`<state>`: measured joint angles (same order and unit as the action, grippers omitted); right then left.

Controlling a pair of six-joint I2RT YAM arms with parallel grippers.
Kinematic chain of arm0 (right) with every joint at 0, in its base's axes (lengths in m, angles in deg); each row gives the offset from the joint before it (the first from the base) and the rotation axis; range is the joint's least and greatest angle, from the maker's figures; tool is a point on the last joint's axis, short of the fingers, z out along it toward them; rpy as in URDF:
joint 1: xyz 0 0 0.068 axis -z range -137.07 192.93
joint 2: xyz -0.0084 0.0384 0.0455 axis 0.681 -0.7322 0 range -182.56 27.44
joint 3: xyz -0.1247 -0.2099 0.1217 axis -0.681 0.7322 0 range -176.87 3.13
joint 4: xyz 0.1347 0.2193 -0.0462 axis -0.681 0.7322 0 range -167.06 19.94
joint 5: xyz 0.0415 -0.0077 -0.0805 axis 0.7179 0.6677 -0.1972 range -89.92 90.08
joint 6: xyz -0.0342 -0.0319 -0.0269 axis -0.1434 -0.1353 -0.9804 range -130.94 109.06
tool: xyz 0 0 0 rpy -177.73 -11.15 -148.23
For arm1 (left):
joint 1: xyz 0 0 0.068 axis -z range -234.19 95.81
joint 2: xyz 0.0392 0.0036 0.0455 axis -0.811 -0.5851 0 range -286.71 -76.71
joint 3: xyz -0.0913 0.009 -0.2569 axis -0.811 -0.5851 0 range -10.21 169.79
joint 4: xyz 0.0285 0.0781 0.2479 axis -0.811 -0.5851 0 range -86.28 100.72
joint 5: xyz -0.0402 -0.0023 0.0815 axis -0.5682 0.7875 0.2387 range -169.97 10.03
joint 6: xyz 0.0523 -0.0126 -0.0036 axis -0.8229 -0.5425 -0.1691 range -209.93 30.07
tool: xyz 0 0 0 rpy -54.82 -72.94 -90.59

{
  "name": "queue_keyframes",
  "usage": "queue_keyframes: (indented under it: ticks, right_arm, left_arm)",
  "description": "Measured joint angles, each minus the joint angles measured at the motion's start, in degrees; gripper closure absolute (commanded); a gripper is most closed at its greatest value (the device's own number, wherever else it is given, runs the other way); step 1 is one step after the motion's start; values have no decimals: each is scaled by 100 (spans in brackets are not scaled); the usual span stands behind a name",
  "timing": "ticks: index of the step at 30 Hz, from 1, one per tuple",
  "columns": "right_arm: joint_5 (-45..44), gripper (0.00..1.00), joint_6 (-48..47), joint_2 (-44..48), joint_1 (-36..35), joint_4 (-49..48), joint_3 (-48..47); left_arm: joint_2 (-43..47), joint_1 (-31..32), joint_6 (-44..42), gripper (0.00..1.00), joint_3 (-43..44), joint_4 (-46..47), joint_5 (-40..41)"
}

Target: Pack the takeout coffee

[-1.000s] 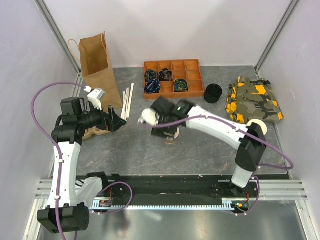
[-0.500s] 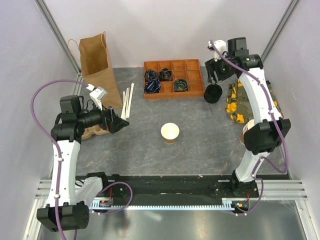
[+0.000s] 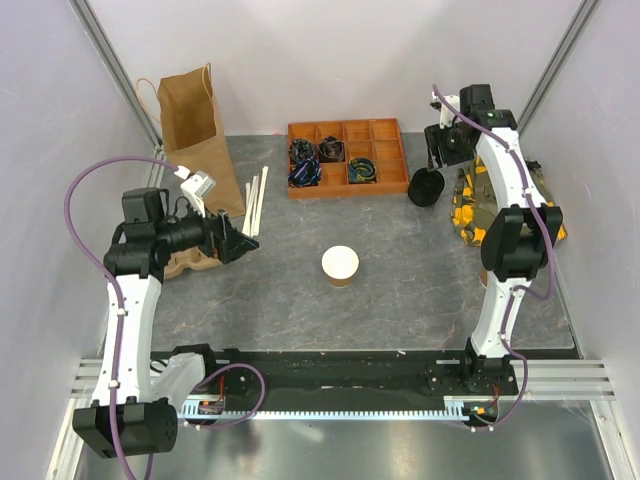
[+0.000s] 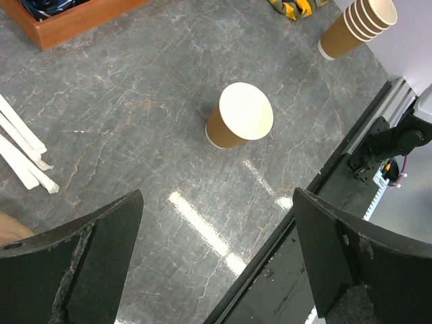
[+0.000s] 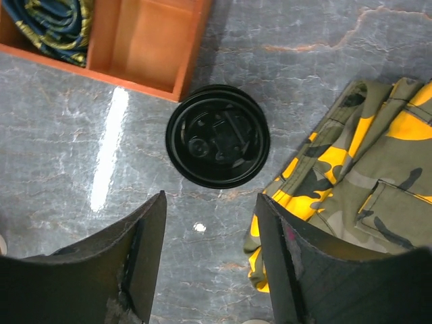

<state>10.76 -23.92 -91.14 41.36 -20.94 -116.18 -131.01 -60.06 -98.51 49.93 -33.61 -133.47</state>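
The takeout coffee's cup (image 3: 340, 266), a single tan paper cup with a white inside, stands upright mid-table with its top open; the left wrist view also shows this cup (image 4: 239, 121). A stack of black lids (image 3: 426, 186) sits at the back right, beside the orange tray. My right gripper (image 3: 437, 152) hovers just above and behind that stack, open, with nothing between its fingers; from its wrist camera the lids (image 5: 217, 135) lie ahead of the right gripper (image 5: 209, 270). My left gripper (image 3: 240, 243) is wide open and empty, left of the cup and well apart from it.
A brown paper bag (image 3: 190, 125) stands at the back left, with white wrapped sticks (image 3: 255, 200) beside it. An orange compartment tray (image 3: 385, 132) is at the back centre. A camouflage pouch (image 3: 505, 205) lies at the right. Nested tan cups (image 4: 358, 27) stand near the right arm.
My right arm has swung from over the cup at the table's centre to the back right, above the black lids. The cup stays on the table. The left arm has barely moved.
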Motion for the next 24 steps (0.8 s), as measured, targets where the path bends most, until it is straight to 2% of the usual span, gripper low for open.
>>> queue_keyframes:
  ticks: [16, 24]
  right_arm:
    - [-70, 51, 13, -546, 345, -415, 118]
    - [-74, 54, 13, -793, 339, -555, 142]
  left_arm:
    - [-229, 2, 107, 1, 0, 125, -11]
    - [-262, 2, 111, 1, 0, 127, -11]
